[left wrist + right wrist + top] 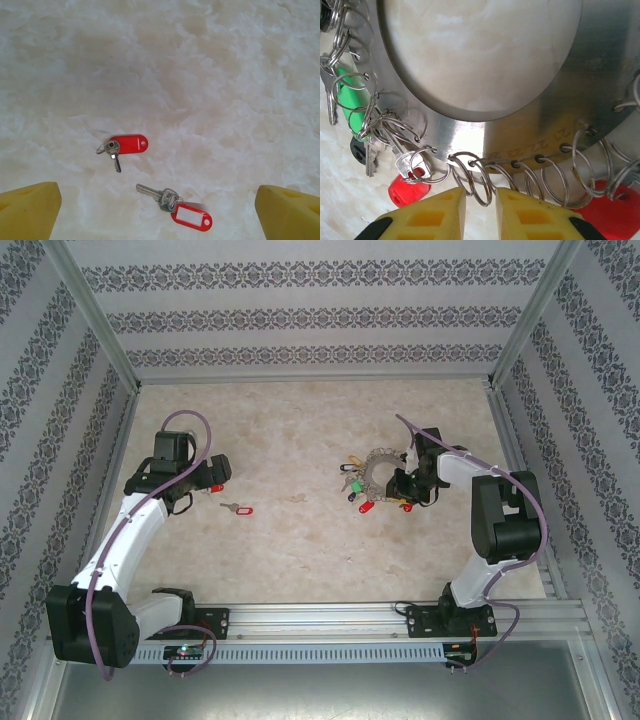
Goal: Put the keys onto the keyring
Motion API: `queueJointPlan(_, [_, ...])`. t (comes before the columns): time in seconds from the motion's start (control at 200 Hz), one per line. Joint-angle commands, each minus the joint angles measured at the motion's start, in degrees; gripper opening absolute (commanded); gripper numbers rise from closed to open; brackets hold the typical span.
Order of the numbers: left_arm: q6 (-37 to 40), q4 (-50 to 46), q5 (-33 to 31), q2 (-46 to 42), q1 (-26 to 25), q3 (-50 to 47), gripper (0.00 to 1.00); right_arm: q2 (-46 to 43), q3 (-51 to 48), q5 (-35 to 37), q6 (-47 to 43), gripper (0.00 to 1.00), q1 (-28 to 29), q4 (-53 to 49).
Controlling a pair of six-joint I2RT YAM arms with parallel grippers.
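We see one red-tagged key (123,145) lying on the pale marbled table (210,75), and a second key (176,206), also red-tagged, near it but apart, between the left gripper (159,214) and its wide-spread yellow fingertips (28,211).

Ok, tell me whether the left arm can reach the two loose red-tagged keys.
Probably yes: the left gripper hangs open over the plain key and the labelled key, bare table around them, nothing between.

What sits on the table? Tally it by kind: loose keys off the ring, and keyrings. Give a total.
loose red-tagged keys: 2
keyring: 1
total: 3
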Motion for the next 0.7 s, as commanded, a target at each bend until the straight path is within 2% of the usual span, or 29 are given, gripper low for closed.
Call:
queueJointPlan(0.0, [0.05, -1.83, 0.58, -0.39, -0.2, 0.72, 1.0, 0.8, -0.89, 0.23, 1.25, 0.24, 0.56, 1.31])
queueJointPlan(0.45, [0.05, -1.91, 0.85, -0.66, -0.16, 0.82, 1.0, 1.17, -0.15, -0.7, 3.09, 0.2, 0.57, 1.38])
queueJointPlan(0.694, [0.06, -1.99, 0.85, -0.83, -0.16, 0.81, 1.0, 1.44, 0.27, -0.86, 2.99, 0.12, 0.6, 0.84])
